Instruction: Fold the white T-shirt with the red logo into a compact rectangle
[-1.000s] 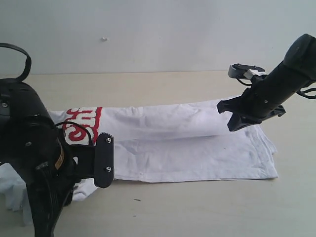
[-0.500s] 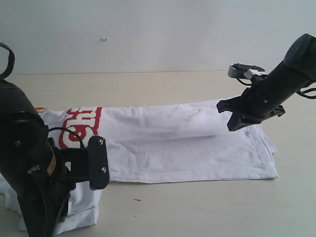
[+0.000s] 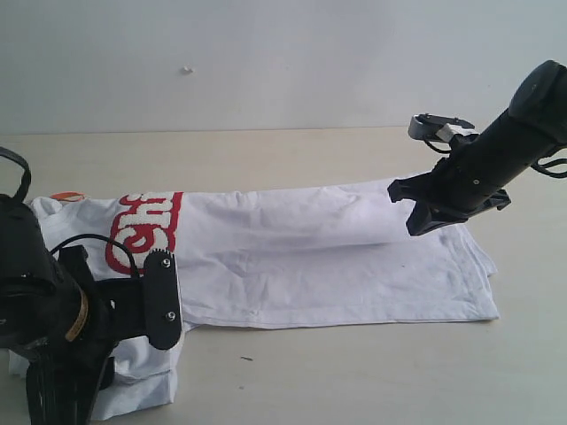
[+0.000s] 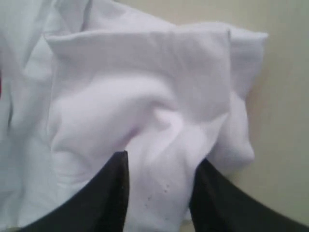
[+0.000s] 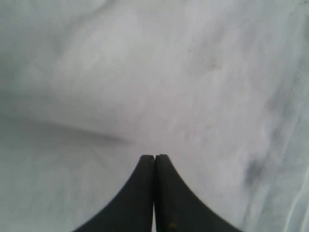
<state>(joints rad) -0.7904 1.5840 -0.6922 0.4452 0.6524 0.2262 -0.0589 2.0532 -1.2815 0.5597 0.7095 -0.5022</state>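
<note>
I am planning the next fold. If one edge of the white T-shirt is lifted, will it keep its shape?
Probably not: the white T-shirt bunches into creases at the left gripper, so it looks floppy. It lies thin and flat on the table, so it is likely light. A push would probably wrinkle it, not slide it.

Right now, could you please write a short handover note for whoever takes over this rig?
Left hand: closing on bunched cloth at the near-left corner of the white T-shirt.
Right hand: shut, empty, over the hem end.
Shirt lies as a long band across the table, red logo face up near the left arm.
Done: far side looks folded in.
Left: fold the bunched part in, then fold the band end to end.
</note>
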